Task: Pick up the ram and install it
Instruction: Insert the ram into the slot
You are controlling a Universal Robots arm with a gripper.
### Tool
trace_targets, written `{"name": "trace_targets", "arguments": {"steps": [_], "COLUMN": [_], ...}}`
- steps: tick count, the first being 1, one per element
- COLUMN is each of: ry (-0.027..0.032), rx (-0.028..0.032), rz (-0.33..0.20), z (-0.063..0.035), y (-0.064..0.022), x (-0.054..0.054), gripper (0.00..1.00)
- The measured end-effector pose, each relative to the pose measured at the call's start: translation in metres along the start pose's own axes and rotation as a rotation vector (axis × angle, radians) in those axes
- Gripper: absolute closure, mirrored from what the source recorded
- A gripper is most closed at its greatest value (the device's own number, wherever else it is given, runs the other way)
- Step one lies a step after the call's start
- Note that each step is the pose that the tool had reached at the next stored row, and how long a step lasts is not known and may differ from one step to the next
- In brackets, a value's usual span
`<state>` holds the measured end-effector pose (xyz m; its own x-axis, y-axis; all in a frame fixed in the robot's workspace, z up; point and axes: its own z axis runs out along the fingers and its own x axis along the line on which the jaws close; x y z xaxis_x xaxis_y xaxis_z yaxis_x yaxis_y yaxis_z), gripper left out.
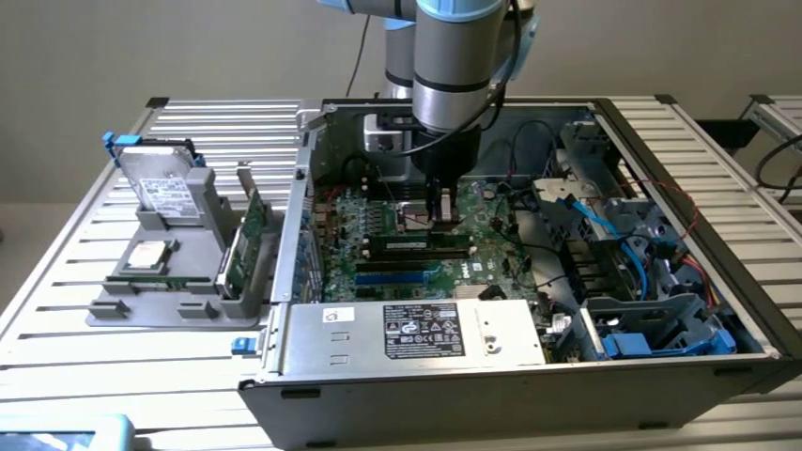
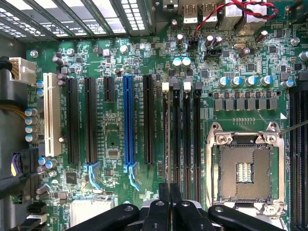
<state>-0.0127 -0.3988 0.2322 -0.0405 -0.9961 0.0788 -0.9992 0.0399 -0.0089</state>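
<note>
The gripper point(image 1: 439, 224), pinched narrow, hangs centre frame inside the uncovered computer case point(image 1: 501, 395) on the slatted metal surface point(image 1: 126, 357). The ram point(image 1: 424, 242) looks slotted just below it. Whether they touch is hard to make out.

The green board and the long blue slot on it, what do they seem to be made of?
The green board is probably stiff laminate with a glossy green coating, judging by its fine printed lines and soldered parts. The blue slot looks like moulded plastic, with even colour and a slight sheen.
</note>
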Motion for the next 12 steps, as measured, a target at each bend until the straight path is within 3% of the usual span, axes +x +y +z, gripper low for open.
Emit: {"name": "trace_targets", "arguments": {"steps": [12], "ry": [0.0000], "rx": [0.0000], "rz": [0.000], "z": [0.0001], "y": [-0.0001], "x": [0.0010], "gripper": [0.88]}}
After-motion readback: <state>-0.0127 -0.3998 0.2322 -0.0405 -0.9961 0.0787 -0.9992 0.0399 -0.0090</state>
